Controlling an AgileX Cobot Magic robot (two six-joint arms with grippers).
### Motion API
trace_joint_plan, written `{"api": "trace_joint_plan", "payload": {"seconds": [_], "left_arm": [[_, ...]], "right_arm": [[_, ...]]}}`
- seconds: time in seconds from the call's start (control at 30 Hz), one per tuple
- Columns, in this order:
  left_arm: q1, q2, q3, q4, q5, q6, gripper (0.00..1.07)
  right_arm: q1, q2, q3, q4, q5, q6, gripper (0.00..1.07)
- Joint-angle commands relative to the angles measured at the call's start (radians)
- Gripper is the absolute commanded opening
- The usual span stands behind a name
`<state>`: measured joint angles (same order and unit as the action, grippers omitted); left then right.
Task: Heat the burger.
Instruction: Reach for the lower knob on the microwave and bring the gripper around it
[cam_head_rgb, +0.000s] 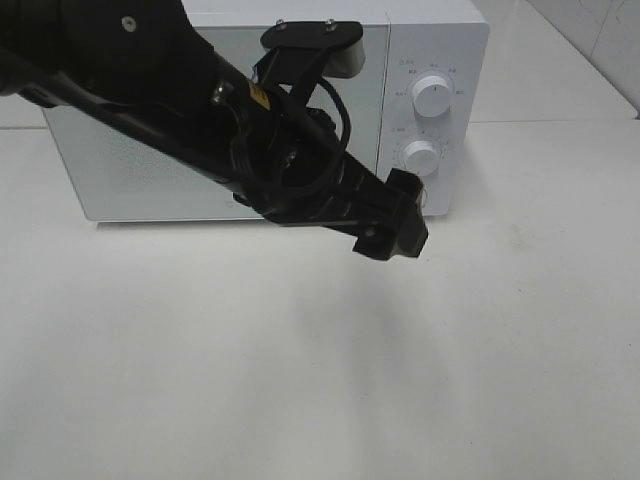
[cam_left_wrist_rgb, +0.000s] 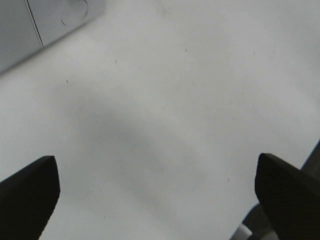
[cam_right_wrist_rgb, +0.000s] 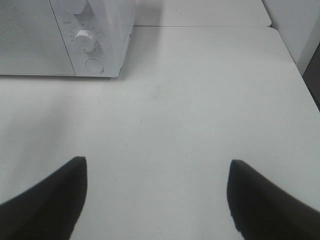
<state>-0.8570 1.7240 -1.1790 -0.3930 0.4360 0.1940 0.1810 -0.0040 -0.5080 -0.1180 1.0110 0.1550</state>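
My left end effector (cam_left_wrist_rgb: 156, 162) stands wide open above the white surface (cam_head_rgb: 300, 380) and holds nothing. Its arm crosses in front of the closed microwave (cam_head_rgb: 440, 40). The right end effector (cam_right_wrist_rgb: 157, 164) is also wide open and empty. Where the burger is, I cannot tell from these views.

Matte white tabletop (cam_head_rgb: 300, 400) fills most of the view. Light is diffuse and even, with one soft grey shadow near the centre. A white box-shaped microwave oven (cam_head_rgb: 130, 190) with two round knobs stands at the far side, door shut. A pale tiled surface (cam_head_rgb: 600, 40) lies beyond the far right corner; wall or floor unclear.
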Motion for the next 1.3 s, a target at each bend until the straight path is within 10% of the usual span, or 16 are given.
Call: {"api": "trace_joint_plan", "payload": {"seconds": [0.03,0.27,0.5,1.3], "left_arm": [[-0.002,-0.035,0.001,0.049,0.147,-0.008,1.0],[-0.002,-0.065,0.001,0.179,0.283,-0.127,1.0],[0.029,-0.114,0.001,0.393,0.462,-0.403,0.99],[0.679,-0.518,0.129,0.375,0.693,-0.264,0.98]], "right_arm": [[-0.005,-0.028,0.003,0.0,-0.011,-0.01,0.75],[-0.005,-0.028,0.003,0.0,-0.011,-0.01,0.75],[-0.005,-0.028,0.003,0.0,-0.011,-0.01,0.75],[-0.005,-0.028,0.003,0.0,-0.011,-0.01,0.75]]}}
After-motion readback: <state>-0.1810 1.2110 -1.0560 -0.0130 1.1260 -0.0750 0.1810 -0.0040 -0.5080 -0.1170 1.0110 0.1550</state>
